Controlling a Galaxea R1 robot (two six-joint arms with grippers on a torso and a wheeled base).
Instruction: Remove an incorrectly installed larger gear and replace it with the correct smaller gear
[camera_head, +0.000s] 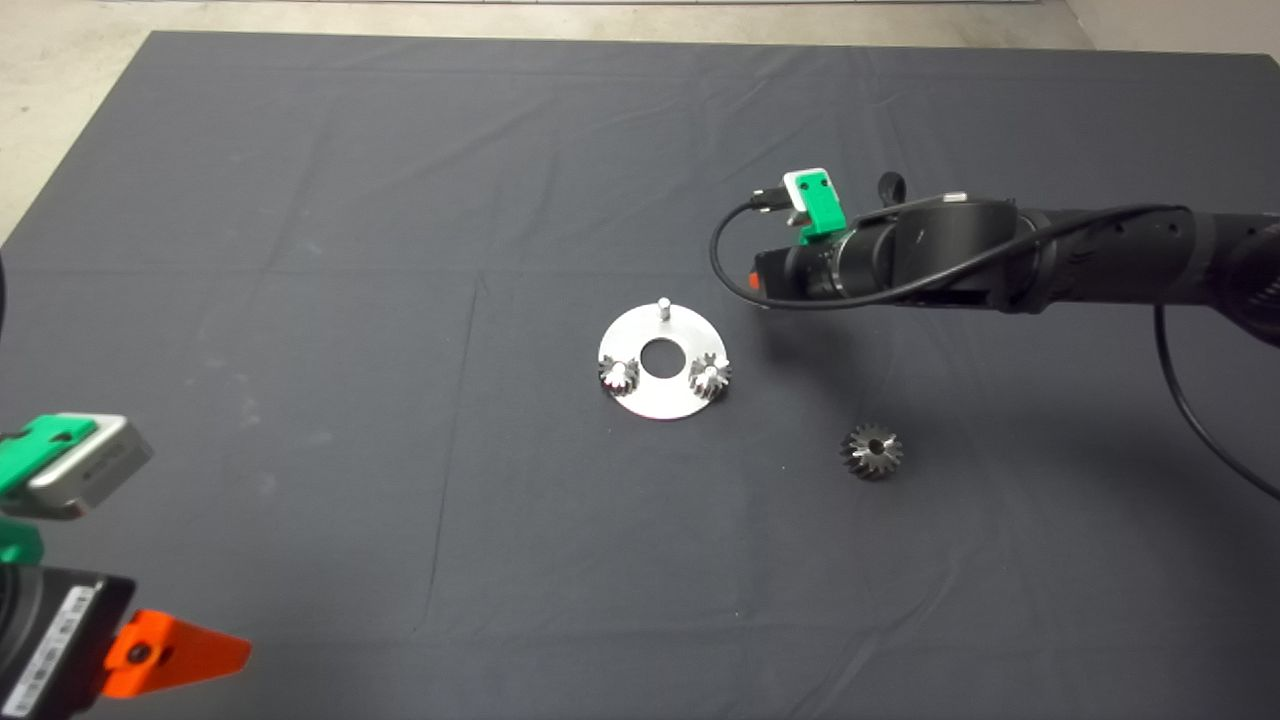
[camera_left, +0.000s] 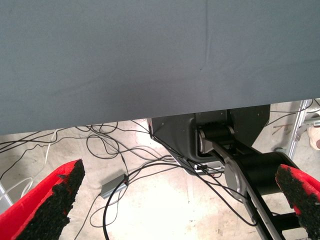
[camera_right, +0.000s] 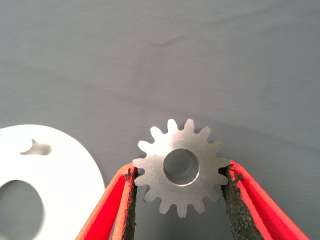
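My right gripper (camera_right: 181, 172) is shut on the smaller gear (camera_right: 180, 166), a grey gear with fine teeth and a round centre hole, held by its rim above the mat. It hangs just beside the round silver plate (camera_right: 60, 165). In the head view the right arm's wrist (camera_head: 800, 265) hovers to the right of the plate (camera_head: 660, 400), hiding its fingers and the held gear. The plate's far pin (camera_head: 662, 307) stands bare. The larger gear (camera_head: 871, 451), with flared teeth, lies on the mat to the right of the plate, nearer the front.
Two small bright gears (camera_head: 619, 374) (camera_head: 709, 376) sit on the plate's other pins. My left gripper (camera_head: 170, 650) is parked at the lower left edge, open (camera_left: 175, 200), looking past the mat's edge at floor cables. A black cable (camera_head: 1200, 420) loops from the right arm.
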